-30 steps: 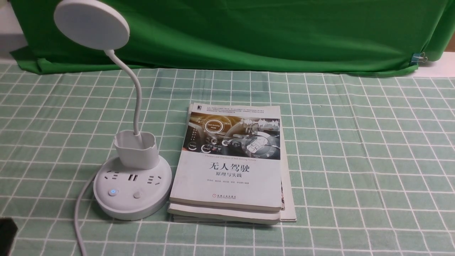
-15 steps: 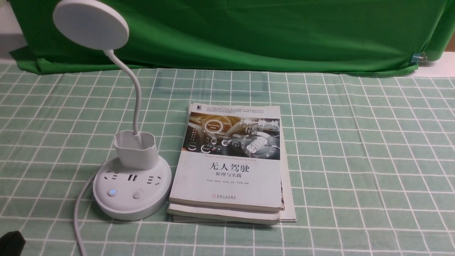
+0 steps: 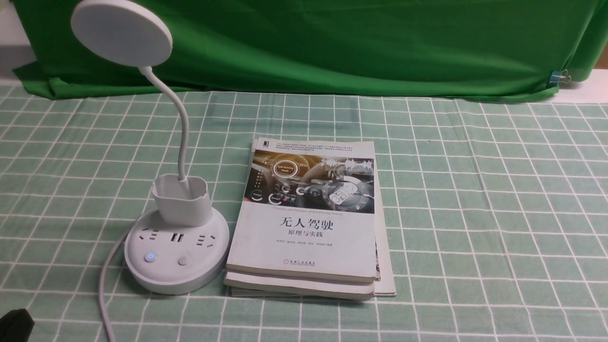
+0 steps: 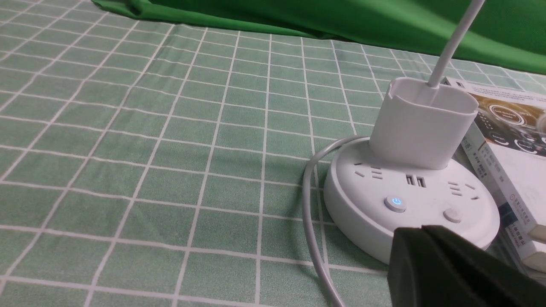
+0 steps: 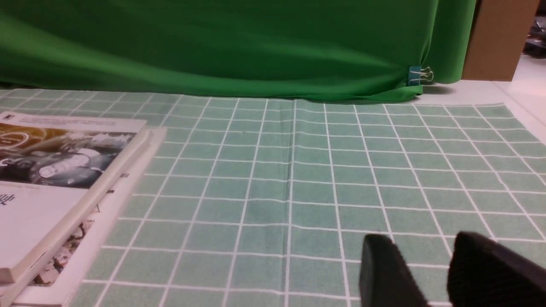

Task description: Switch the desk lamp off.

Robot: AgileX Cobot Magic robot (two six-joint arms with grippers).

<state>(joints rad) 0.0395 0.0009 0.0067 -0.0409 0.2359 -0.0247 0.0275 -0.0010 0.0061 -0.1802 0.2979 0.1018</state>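
Looking over my feeds, I see the desk lamp (image 3: 176,251) standing on the checked tablecloth (image 3: 475,199) toward the table's left edge, nearer the front edge than the back. It is all white plastic: a flat round disc head (image 3: 121,33) up high, facing my front camera, on a thin neck (image 3: 183,123) that curves down into a small cup holder (image 3: 181,199), which sits on the back part of a round base. The base top carries sockets and two buttons; the left button (image 3: 150,257) glows blue, the right one (image 3: 183,260) is plain and unlit. A white cord (image 3: 105,285) leaves the base on its left side and runs toward the front edge.

Just beside the base, on its right, lies a stack of books (image 3: 308,223), apparently touching it.

My left gripper (image 4: 420,232) hangs off to the front left of the base, well away from the buttons; its dark fingers are pressed together, gripping nothing. In the front view only a dark bit of it shows at the front left corner. My right gripper (image 5: 422,256) sits over bare cloth on the right half of the table, fingers parted a little and empty.
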